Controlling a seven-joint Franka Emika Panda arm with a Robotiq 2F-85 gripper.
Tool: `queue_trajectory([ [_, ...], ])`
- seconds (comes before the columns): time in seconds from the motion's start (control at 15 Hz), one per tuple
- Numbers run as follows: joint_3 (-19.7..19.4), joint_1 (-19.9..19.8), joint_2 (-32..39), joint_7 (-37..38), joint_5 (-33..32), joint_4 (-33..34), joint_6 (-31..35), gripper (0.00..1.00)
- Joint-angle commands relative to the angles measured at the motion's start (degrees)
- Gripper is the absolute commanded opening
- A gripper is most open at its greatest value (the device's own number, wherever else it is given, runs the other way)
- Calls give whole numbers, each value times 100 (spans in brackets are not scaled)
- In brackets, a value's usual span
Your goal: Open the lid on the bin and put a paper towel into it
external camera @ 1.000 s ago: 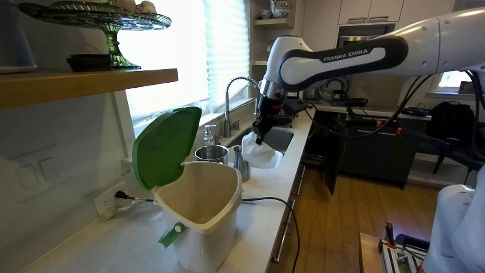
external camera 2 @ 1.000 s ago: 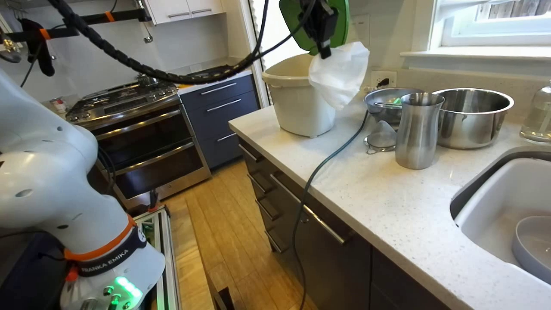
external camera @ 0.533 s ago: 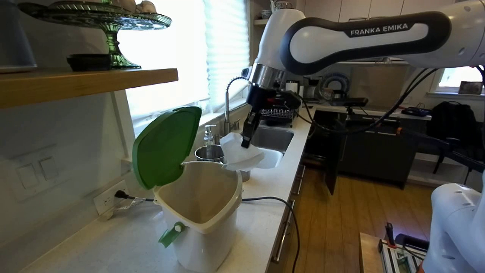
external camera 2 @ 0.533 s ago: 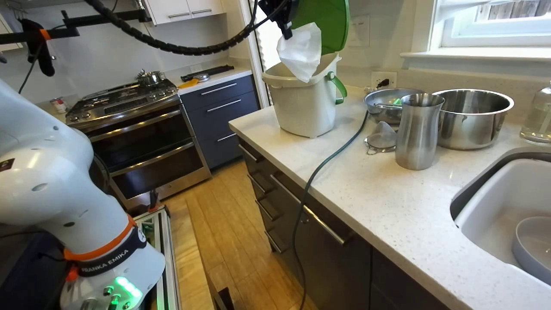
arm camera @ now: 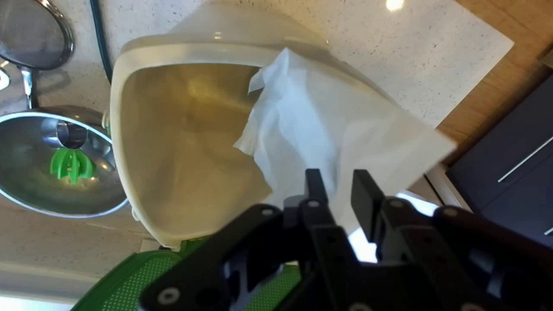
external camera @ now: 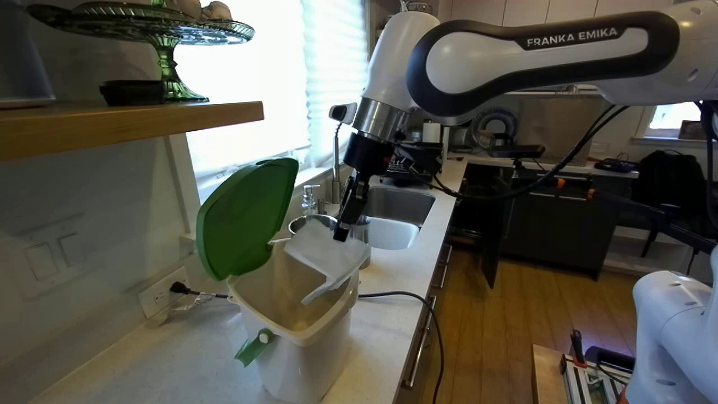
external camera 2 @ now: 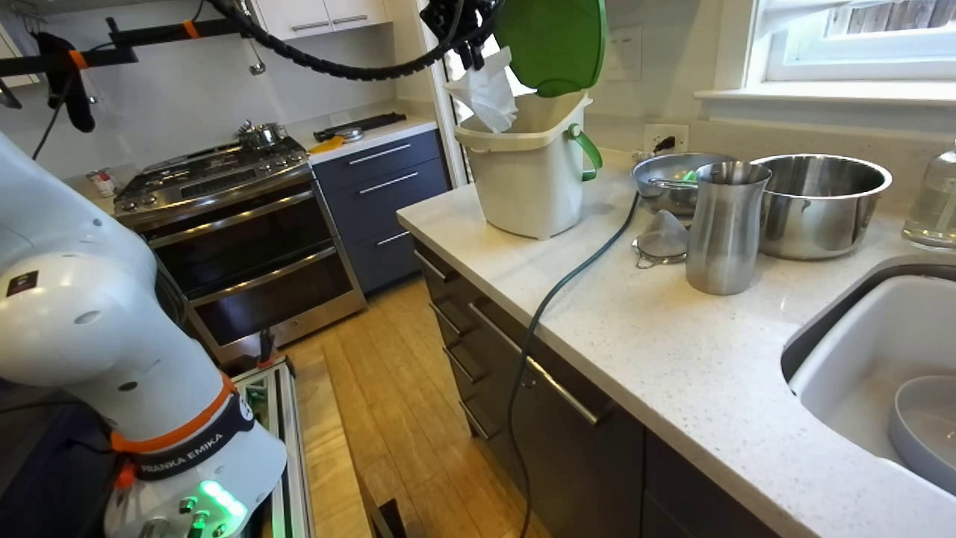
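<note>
As the pincer hangs spread, paper towel shifted, farther across the bin

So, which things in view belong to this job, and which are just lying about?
For the job:
cream waste bin
green lid, standing open
white paper towel, partly over the bin's opening
gripper

Just lying about:
mesh strainer
steel bowl
flared steel cup
deep steel pot
clear pump bottle
green glass cake stand

a window glares white beside a dim wall in an exterior view. in the wrist view, the countertop glints.
</note>
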Motion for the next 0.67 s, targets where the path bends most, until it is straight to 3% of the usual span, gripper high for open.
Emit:
queue_trajectory([
  [0.0, -62, 17, 68, -314, 152, 158, 77, 56],
  [0.4, -110, -9, -110, -368, 117, 492, -81, 99],
  [0.6, -120, -21, -224, -271, 52, 641, -132, 100],
])
